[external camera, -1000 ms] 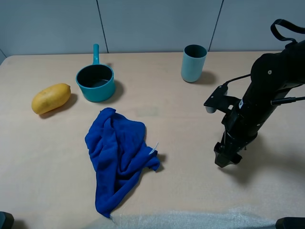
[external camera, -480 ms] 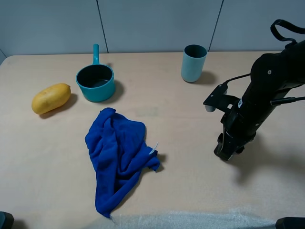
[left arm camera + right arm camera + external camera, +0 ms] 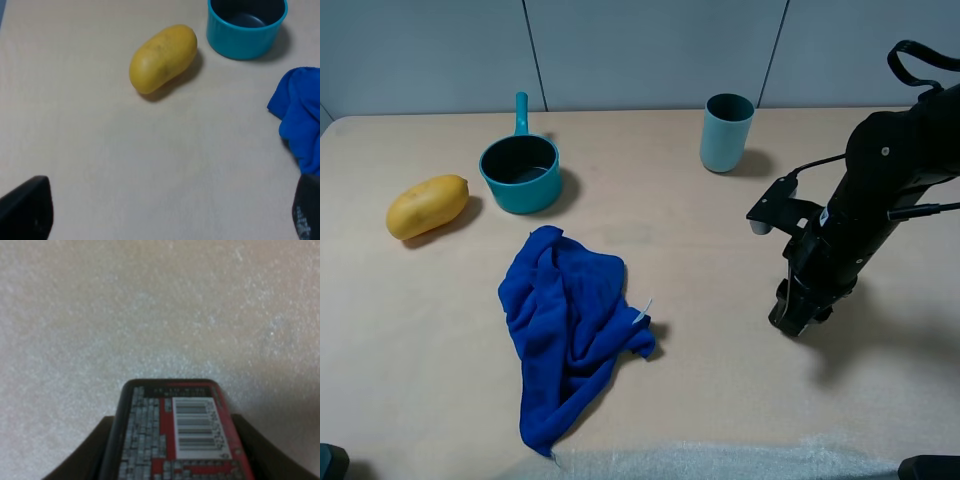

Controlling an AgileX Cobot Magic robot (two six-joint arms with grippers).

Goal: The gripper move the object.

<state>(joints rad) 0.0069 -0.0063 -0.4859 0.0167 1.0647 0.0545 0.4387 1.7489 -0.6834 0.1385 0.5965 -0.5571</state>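
While right hand (image 3: 789,322) grips, box (image 3: 175,432) between fingers (image 3: 92,455)

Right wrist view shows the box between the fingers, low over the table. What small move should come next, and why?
Probably lift the right gripper straight up a little. Its fingers flank the box on both sides and seem to grip it. The table looks very close below, so sliding sideways first might drag the box.

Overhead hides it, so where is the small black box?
The box sits between the right gripper's fingers, shown in the right wrist view, on the table's right side, in front of the teal cup.
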